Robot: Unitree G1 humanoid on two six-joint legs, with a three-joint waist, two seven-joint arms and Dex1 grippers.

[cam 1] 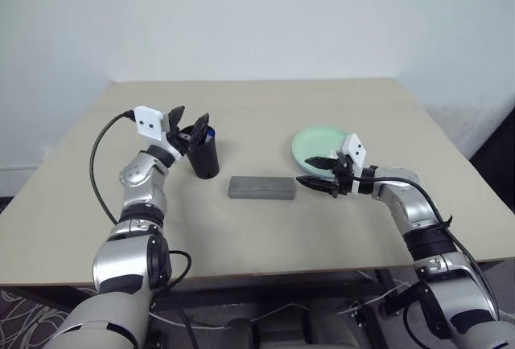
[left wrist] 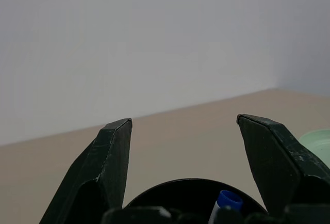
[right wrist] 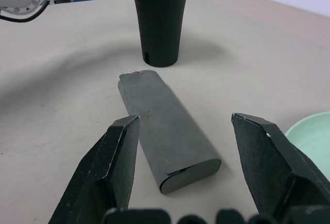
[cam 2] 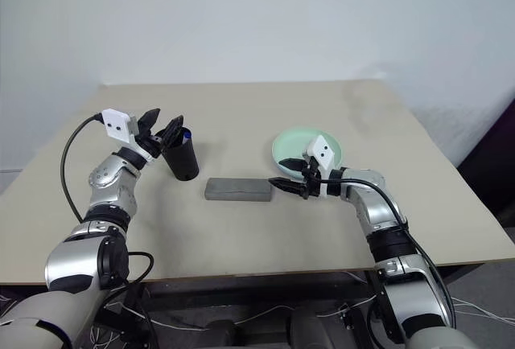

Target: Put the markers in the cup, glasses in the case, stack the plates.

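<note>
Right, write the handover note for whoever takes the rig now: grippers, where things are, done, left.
Left gripper: open, empty, over the rim of the black tapered plastic cup.
Right gripper: open, empty, beside the end of the grey rectangular case.
Done: a blue-capped marker stands in the cup; the case lies shut on the table.
Mint green round plate sits behind the right gripper.
Left: cannot tell whether the glasses are cased or the plates stacked; check both.
</note>
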